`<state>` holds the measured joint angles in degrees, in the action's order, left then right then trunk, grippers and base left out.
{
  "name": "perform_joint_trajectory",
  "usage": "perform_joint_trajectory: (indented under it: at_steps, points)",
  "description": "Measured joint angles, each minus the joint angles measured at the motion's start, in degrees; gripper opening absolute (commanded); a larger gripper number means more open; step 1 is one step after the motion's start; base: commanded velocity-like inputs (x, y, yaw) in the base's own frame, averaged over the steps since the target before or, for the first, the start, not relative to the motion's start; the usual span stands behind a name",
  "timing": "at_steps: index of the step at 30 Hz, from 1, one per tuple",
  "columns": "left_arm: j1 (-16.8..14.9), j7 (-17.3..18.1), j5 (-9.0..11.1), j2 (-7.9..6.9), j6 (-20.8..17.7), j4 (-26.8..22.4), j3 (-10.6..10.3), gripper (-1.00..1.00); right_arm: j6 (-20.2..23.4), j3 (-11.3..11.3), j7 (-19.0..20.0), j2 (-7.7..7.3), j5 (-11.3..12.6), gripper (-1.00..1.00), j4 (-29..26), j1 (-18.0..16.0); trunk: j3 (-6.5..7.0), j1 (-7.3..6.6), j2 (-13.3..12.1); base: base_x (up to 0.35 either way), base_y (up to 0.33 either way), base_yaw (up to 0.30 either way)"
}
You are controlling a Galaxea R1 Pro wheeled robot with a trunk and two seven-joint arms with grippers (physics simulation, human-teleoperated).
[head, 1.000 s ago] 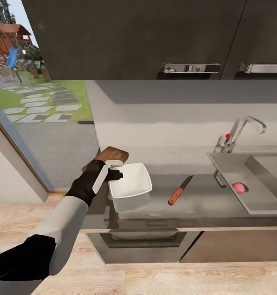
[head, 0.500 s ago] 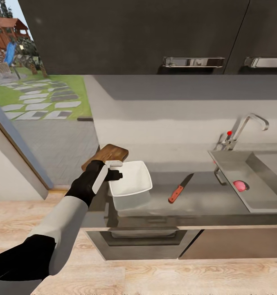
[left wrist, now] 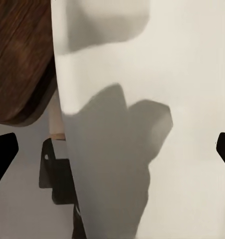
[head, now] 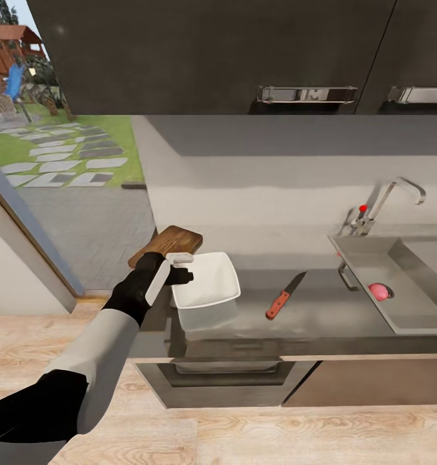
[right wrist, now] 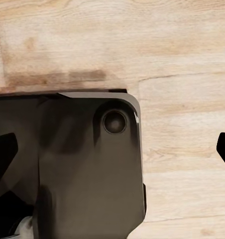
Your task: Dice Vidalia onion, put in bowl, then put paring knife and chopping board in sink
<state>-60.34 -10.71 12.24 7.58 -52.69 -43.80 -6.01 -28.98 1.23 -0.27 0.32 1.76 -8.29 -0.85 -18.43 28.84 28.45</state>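
Note:
The white bowl (head: 208,284) stands at the left end of the grey countertop (head: 321,316). My left gripper (head: 184,267) is open at the bowl's left rim, one finger on each side of it. In the left wrist view the bowl (left wrist: 167,99) spans the space between the spread fingertips of the left gripper (left wrist: 112,154), with the chopping board (left wrist: 17,59) beside it. The brown chopping board (head: 173,243) lies just behind the bowl. A red-handled paring knife (head: 284,296) rests mid-counter. The pinkish Vidalia onion (head: 378,292) lies in the steel sink (head: 366,258). My right gripper (right wrist: 112,149) hangs open over the floor.
A chrome tap (head: 389,200) with a red knob stands behind the sink. Dark wall cabinets (head: 244,58) hang above the counter. A glass door onto a garden is at the left. Beneath the right gripper lie the robot's dark base (right wrist: 67,164) and the wooden floor (right wrist: 182,59).
The head view has shifted slightly, so the whole scene sits a little differently. The left arm, bowl, knife and onion hold their places.

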Motion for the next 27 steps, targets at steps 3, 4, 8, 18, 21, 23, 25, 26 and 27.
perform_joint_trajectory:
  at_steps: [3,4,8,18,21,23,25,26,27]
  points:
    - [0.0,0.0,0.4,0.01,0.0,-0.3,0.0,-1.0,0.0,0.0,0.0,0.01,0.0,1.0,0.0,0.0,0.0,0.0,0.0,0.0,0.0,0.0]
    - [0.0,-0.1,0.6,0.01,0.1,-0.3,0.1,-1.0,0.0,0.0,0.0,0.01,0.0,1.0,0.0,0.0,0.0,0.0,0.0,0.0,0.0,0.0]
    - [0.0,-0.1,1.0,0.01,0.1,-0.3,0.1,-1.0,0.0,0.0,0.0,0.01,0.0,1.0,0.0,0.0,0.0,0.0,0.0,0.0,0.0,0.0]
    - [0.0,0.0,0.6,0.01,0.0,-0.2,0.1,-1.0,0.0,0.0,0.0,0.01,0.0,1.0,0.0,0.0,0.0,0.0,0.0,0.0,0.0,0.0]
    - [0.0,0.1,0.5,0.0,-0.1,-0.4,0.2,-1.0,0.0,0.0,0.0,0.01,0.0,1.0,0.0,0.0,0.0,0.0,0.0,0.0,0.0,0.0]
    - [0.0,0.2,0.5,0.0,-0.2,-0.6,0.7,-1.0,0.0,0.0,0.0,0.01,0.0,1.0,0.0,0.0,0.0,0.0,0.0,0.0,0.0,0.0]
    - [0.0,0.3,0.6,0.02,-0.2,-0.9,1.2,-1.0,0.0,0.0,0.0,0.01,0.0,1.0,0.0,0.0,0.0,0.0,0.0,0.0,0.0,0.0]
    - [0.0,0.3,0.6,0.05,-0.2,-1.3,1.6,-1.0,0.0,0.0,0.0,0.01,0.0,1.0,0.0,0.0,0.0,0.0,0.0,0.0,0.0,0.0]
    - [0.0,0.3,0.2,0.07,-0.3,-1.6,1.8,-1.0,-0.1,0.0,0.0,-0.01,0.0,1.0,0.0,0.0,0.03,0.0,0.0,0.0,0.022,0.0]
